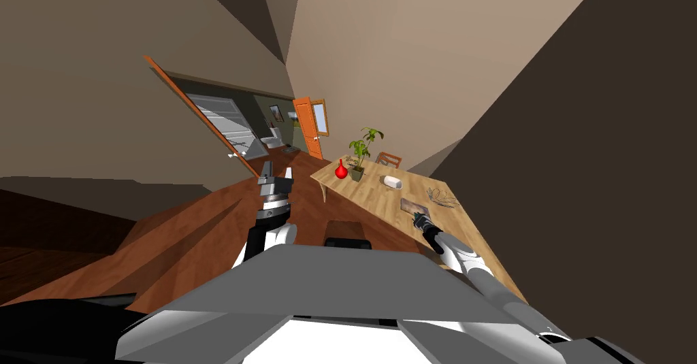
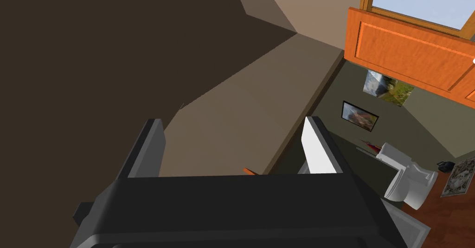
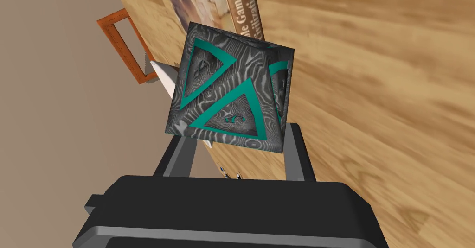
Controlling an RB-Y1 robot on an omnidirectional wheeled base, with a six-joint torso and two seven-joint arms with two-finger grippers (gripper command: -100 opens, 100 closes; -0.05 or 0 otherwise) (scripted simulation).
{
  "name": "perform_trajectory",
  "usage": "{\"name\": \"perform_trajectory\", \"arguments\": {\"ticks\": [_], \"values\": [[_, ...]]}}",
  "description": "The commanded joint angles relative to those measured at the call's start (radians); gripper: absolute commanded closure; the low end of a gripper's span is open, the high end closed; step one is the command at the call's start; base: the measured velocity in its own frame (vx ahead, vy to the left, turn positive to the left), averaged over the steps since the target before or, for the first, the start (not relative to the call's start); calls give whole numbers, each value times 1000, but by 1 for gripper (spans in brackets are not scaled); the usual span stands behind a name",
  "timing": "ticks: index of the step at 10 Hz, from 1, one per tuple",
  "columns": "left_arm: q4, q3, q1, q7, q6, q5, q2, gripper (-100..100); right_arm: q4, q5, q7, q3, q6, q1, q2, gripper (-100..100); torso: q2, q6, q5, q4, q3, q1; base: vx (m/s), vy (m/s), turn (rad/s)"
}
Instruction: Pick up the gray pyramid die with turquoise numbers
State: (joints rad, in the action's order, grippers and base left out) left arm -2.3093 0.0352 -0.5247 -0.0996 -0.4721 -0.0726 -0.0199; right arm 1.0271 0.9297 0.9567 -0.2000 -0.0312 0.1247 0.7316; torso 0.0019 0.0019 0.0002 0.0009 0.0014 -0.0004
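The grey, wavy-patterned pyramid die (image 3: 232,87) with turquoise triangles and numbers sits between the two fingers of my right gripper (image 3: 234,134), which is shut on its sides. The die hangs just above the wooden table (image 3: 371,97), close to a flat game box (image 3: 218,4). In the head view my right gripper (image 1: 416,218) hovers over the table's near part beside that box (image 1: 415,207); the die itself is too small to make out there. My left gripper (image 1: 276,176) is raised over the floor, left of the table, and its fingers (image 2: 317,143) stand open and empty.
On the table (image 1: 367,193) stand a red vase (image 1: 341,170), a potted plant (image 1: 361,152), a white roll (image 1: 391,182) and a wiry object (image 1: 442,196). An orange chair (image 1: 389,159) stands at the far end. A dark seat (image 1: 347,233) is in front of me. An open orange door (image 1: 310,127) lies beyond.
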Motion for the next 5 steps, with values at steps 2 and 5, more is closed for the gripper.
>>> {"name": "perform_trajectory", "arguments": {"ticks": [2,5], "values": [[0,0,0,0,0,0,0,0,0,0,0,0,0,0,0,0,0,0,0,0,0,0,0,0,0],[0,0,0,0,0,0,0,0,55,-1,-1,-13,26,27,33,100,-2,2,1,-1,-1,4,54,68,-249]]}}
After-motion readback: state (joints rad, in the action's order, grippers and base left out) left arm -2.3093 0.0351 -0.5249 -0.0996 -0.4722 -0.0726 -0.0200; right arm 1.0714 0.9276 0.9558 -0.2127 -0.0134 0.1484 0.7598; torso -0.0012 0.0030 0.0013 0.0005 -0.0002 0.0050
